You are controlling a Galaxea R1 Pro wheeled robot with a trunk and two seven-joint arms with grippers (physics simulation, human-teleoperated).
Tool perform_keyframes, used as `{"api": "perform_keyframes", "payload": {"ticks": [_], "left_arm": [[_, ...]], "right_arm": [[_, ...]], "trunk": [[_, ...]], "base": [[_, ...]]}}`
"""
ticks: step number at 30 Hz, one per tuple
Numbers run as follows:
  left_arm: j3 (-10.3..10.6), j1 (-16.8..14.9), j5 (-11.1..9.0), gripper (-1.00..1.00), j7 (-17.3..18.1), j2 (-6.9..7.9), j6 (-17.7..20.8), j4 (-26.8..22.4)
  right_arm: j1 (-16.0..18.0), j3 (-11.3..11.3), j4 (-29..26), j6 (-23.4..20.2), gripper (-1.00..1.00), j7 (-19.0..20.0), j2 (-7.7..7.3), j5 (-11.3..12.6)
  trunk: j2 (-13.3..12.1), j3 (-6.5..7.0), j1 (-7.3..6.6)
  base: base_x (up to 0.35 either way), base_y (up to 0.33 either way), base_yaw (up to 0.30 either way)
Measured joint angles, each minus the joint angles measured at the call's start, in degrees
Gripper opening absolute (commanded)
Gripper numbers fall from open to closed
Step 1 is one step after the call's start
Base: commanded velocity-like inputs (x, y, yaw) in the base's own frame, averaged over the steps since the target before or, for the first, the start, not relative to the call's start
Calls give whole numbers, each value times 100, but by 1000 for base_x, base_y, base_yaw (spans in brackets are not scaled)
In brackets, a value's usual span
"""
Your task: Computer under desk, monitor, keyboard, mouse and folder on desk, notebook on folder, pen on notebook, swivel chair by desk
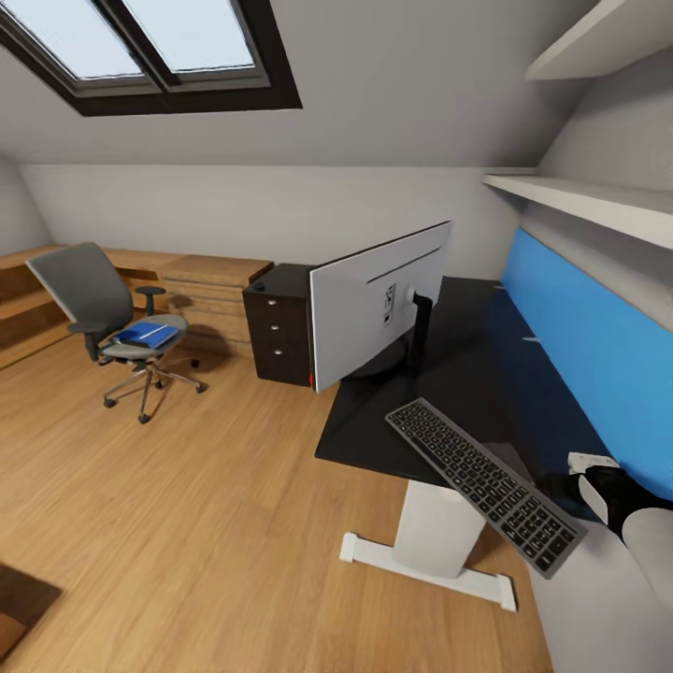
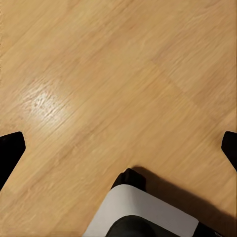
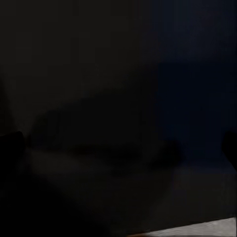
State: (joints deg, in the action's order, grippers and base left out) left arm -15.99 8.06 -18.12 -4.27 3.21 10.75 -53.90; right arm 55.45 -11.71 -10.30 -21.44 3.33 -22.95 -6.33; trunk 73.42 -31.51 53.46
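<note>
Attic bedroom, worktop [image 1: 374,411]: monitor [image 1: 374,313] standing on it; keyboard [image 1: 486,486] overhanging its edge. We are still missing the folder [image 1: 147,334], lying on the chair [image 1: 112,318]. Left hand [image 2: 118,148] spread; right unreadable.

Glossy wood floor [image 1: 187,523]; fabric swivel chair [image 1: 89,290].
</note>
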Motion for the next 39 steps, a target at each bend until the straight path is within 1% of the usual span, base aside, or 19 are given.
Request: {"api": "perform_keyframes", "payload": {"ticks": [6, 9, 13, 17, 18, 19, 21, 22, 23, 27, 30, 31, 32, 35, 36, 39], "left_arm": [[3, 0, 2, 100, 2, -10, 0, -1], [7, 0, 1, 100, 1, -14, 0, 0], [13, 0, 0, 100, 1, -19, 0, 0], [16, 0, 0, 100, 0, -22, 0, 0], [16, 0, 0, 100, 0, -24, 0, 0], [21, 0, 0, 100, 0, -28, 0, 0], [25, 0, 2, 100, 0, -30, 0, 0], [29, 0, 1, 100, 0, -30, 0, 0], [94, 0, 0, 100, 0, -32, 0, 11], [174, 0, 4, 100, 0, -29, -4, 54], [207, 0, 6, 100, 0, -31, -5, 69], [214, 0, 7, 100, 0, -31, -6, 73], [225, 0, 7, 100, 0, -32, -7, 78], [236, 0, 8, 100, 0, -32, -8, 83], [240, 0, 8, 100, 0, -32, -9, 85], [243, 0, 9, 100, 0, -32, -9, 87]], "right_arm": [[0, -32, -22, 86, 100, -67, -5, 23], [0, -64, -117, 282, 100, -54, -9, 63], [0, -103, -171, 379, 100, -46, -4, 152], [0, -179, -198, 434, 100, -34, -3, 372], [0, -210, -208, 450, 100, -23, -5, 511], [0, -241, -225, 464, 100, 15, -6, 709], [1, -257, -309, 470, 100, 98, -8, 849], [0, -259, -356, 467, 100, 136, -10, 882], [-4, -270, -552, 415, 100, 342, -20, 974], [-8, -277, -644, 316, 100, 687, -112, 1112], [-8, -280, -665, 283, 100, 1051, -224, 1257], [-9, -280, -669, 277, 100, 1196, -268, 1309], [-12, -277, -676, 269, 100, 1504, -354, 1403], [-24, -271, -684, 269, 100, 1989, -451, 1492], [-41, -268, -686, 275, 100, 2265, -487, 1522], [-77, -265, -689, 273, 100, 2541, -513, 1546]], "trunk": [[0, 0, -1], [-119, 53, -67], [-279, 125, -154], [-440, 197, -242], [-480, 215, -264], [-520, 233, -286], [-600, 269, -330], [-640, 287, -352], [-642, 288, -353], [-642, 288, -353], [-642, 288, -353], [-642, 288, -353], [-642, 288, -353], [-642, 288, -353], [-642, 288, -353], [-642, 288, -353]], "base": [[-19, 0, 0], [-2, 0, 0], [0, 0, 0], [0, 0, 0], [0, 0, 0], [0, 0, 0], [0, 0, 0], [0, 0, 0], [0, 0, 0], [0, 0, 0], [0, 0, 0], [0, 0, 0], [0, 0, 0], [0, 0, 0], [0, 0, 0], [0, 0, 0]]}}
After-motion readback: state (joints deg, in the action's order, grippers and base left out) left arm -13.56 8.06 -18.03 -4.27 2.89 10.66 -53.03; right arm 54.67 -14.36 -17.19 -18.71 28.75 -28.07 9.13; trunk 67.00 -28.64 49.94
